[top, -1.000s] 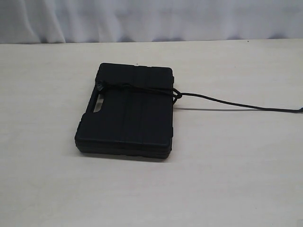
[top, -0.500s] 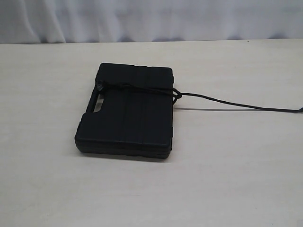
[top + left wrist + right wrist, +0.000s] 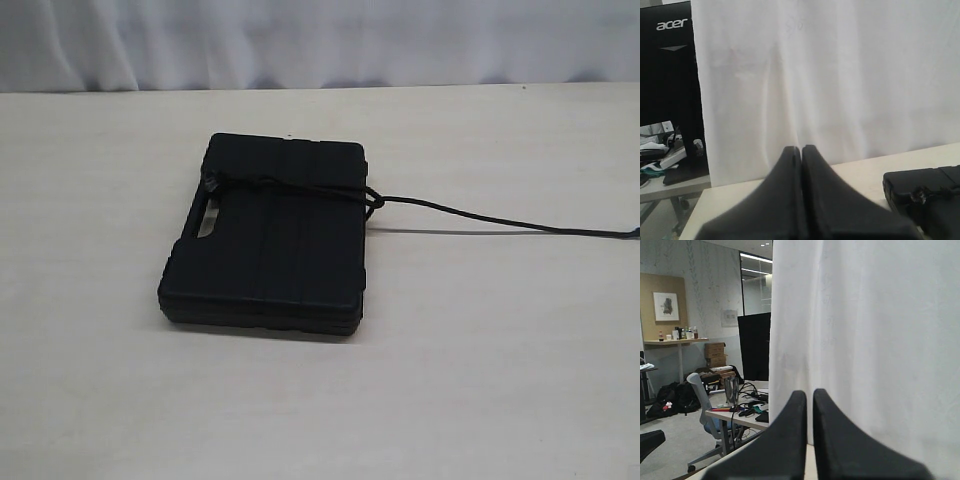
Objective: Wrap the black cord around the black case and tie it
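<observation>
On the table (image 3: 480,380), centre: black case (image 3: 265,240) lying flat; black cord (image 3: 470,214) crosses its lid, knot (image 3: 373,199) at the case's 3 o'clock edge, tail trailing toward 3 o'clock; left gripper (image 3: 801,150) and right gripper (image 3: 810,395) both pinched shut, empty. To snug the knot, likely pull the tail level — case braced. Count — one case, one cord, two grippers.

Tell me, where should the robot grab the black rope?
Probably the free tail of the black cord, coming from above: it runs out alone over the table, right of the black case, while the rest hugs the lid.
</observation>
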